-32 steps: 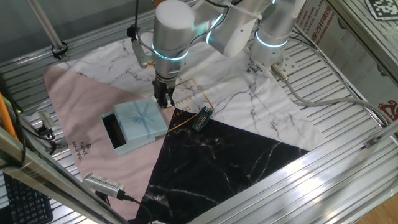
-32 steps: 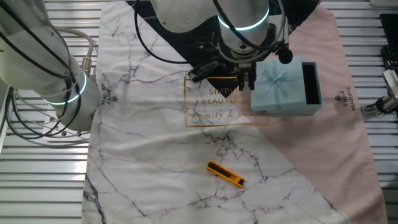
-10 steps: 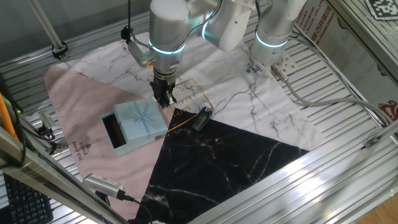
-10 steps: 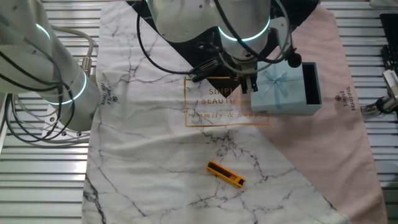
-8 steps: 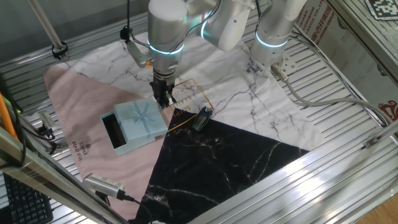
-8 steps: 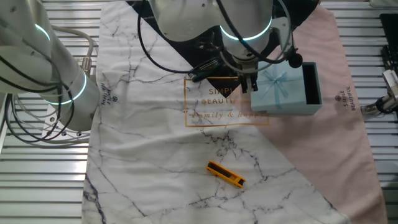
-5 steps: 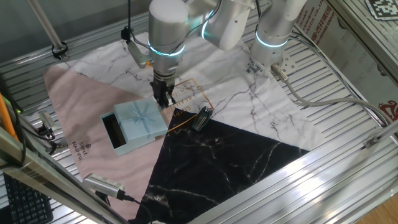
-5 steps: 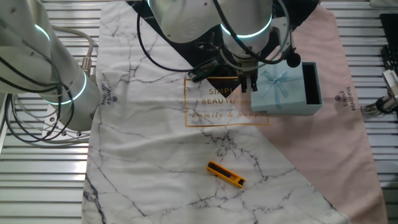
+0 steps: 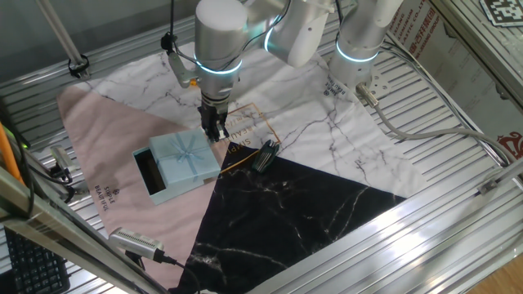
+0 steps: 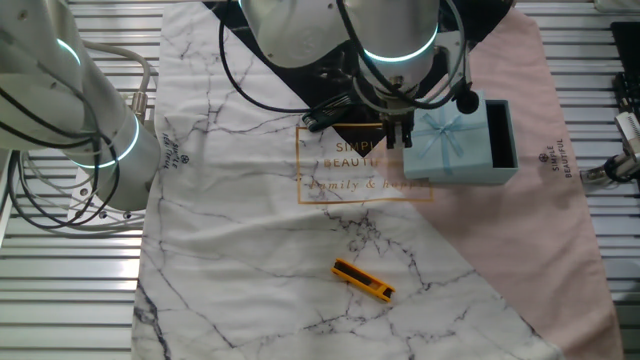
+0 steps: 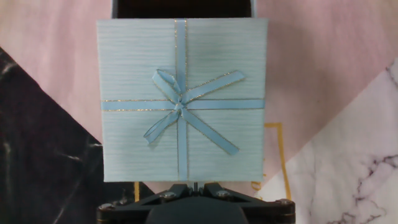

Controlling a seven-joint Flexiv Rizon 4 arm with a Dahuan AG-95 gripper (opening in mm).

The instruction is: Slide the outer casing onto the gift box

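Observation:
The outer casing (image 9: 186, 155), a pale blue sleeve with a ribbon bow, lies on the pink part of the cloth. It covers most of the gift box (image 9: 150, 174), whose black inside shows at the open far end. Both also show in the other fixed view, the casing (image 10: 450, 140) and the box (image 10: 502, 135). In the hand view the casing (image 11: 183, 99) fills the middle and the box's black inside (image 11: 183, 7) shows past its far edge. My gripper (image 9: 215, 135) (image 10: 397, 138) (image 11: 194, 185) is shut, empty, at the casing's near edge, opposite the open end.
A black comb-like object (image 9: 265, 155) lies on the cloth right of the casing. An orange utility knife (image 10: 363, 280) lies on the white marble cloth. My arm's base stands at one side. A metal camera is mounted at the cloth's edge.
The arm has shifted slightly while the shut gripper stays at the casing's near edge. The casing and the box have not visibly moved.

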